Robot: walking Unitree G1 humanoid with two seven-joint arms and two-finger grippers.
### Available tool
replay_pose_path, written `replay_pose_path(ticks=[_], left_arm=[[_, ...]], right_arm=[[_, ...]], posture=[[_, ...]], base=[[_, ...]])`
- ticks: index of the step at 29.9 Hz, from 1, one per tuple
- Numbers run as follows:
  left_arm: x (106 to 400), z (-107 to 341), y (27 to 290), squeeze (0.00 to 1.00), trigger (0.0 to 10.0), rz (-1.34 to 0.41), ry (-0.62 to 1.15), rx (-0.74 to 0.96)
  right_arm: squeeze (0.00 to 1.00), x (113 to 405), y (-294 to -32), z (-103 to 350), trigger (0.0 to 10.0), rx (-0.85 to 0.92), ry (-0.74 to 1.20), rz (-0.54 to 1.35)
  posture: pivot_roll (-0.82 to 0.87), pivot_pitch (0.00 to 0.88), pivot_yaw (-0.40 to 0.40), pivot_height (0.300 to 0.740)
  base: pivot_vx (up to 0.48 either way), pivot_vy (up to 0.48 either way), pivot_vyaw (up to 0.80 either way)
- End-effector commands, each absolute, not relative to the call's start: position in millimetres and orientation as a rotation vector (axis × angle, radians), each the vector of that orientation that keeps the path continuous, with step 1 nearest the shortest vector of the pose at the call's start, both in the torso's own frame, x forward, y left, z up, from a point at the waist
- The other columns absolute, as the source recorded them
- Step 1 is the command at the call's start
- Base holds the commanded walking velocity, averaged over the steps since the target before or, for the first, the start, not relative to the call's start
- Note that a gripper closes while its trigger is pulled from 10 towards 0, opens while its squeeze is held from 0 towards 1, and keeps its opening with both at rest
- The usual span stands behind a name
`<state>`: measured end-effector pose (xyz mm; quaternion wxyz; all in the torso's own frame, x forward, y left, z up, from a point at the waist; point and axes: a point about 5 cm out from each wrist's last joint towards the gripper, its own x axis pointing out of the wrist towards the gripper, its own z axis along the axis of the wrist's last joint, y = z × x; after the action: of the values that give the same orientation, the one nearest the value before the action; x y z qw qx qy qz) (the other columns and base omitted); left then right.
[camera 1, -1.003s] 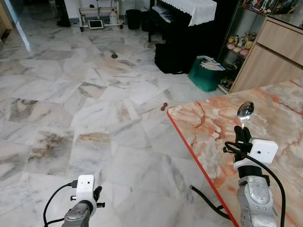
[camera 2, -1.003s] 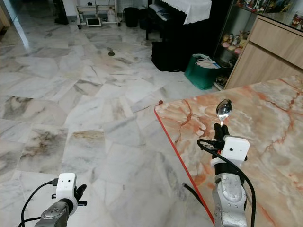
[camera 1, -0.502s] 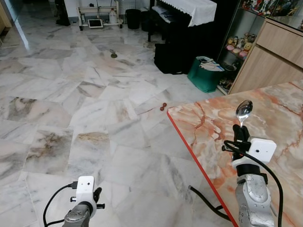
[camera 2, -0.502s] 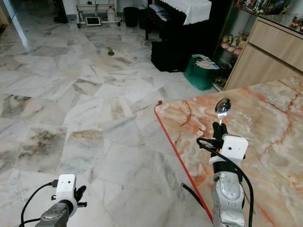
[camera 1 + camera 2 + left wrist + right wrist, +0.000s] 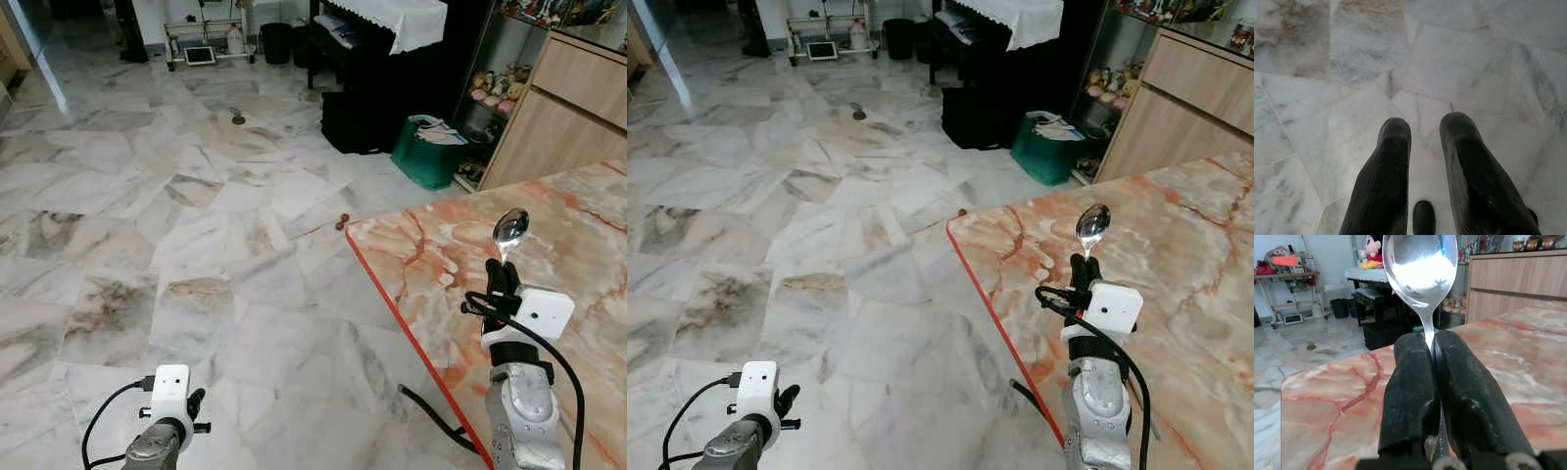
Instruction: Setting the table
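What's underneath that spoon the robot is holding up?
The spoon, pinched upright in the right gripper, is over the pink marble table. Its handle is mostly covered by the jaws, and only its neck can be seen.

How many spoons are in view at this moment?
1. The spoon stands bowl-up in the right gripper, jaws shut on its handle, above the marble table near its corner.

Grey-veined white marble floor [image 5: 196,225] across the left and centre, black piano under a white lace cloth [image 5: 392,20] at upper centre, green bag stuffed with papers [image 5: 428,152] beside a light wooden cabinet [image 5: 563,108] at upper right, white wire trolley [image 5: 204,39] at top.
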<state>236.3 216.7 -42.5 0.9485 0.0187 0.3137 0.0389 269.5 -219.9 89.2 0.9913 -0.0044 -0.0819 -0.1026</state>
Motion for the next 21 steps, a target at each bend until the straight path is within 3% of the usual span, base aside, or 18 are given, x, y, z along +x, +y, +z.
replay_pose_path(ticks=[1,15,21], left_arm=[[237,-42,220,0.0,10.0,0.077,0.654,0.055],[250,-34,215,0.0,10.0,0.077,0.611,0.051],[253,-31,214,0.0,10.0,0.078,0.596,0.047]], right_arm=[[0.0,271,-222,91,10.0,-0.012,-0.172,-0.22],[0.0,284,-218,101,10.0,-0.038,-0.194,-0.184],[0.0,288,-222,107,10.0,-0.037,-0.211,-0.191]], posture=[[0.08,0.0,-0.008,0.727],[0.06,0.0,-0.011,0.727],[0.06,0.0,-0.01,0.727]], base=[[0.0,0.0,0.0],[0.0,0.0,0.0],[-0.256,0.0,0.0]])
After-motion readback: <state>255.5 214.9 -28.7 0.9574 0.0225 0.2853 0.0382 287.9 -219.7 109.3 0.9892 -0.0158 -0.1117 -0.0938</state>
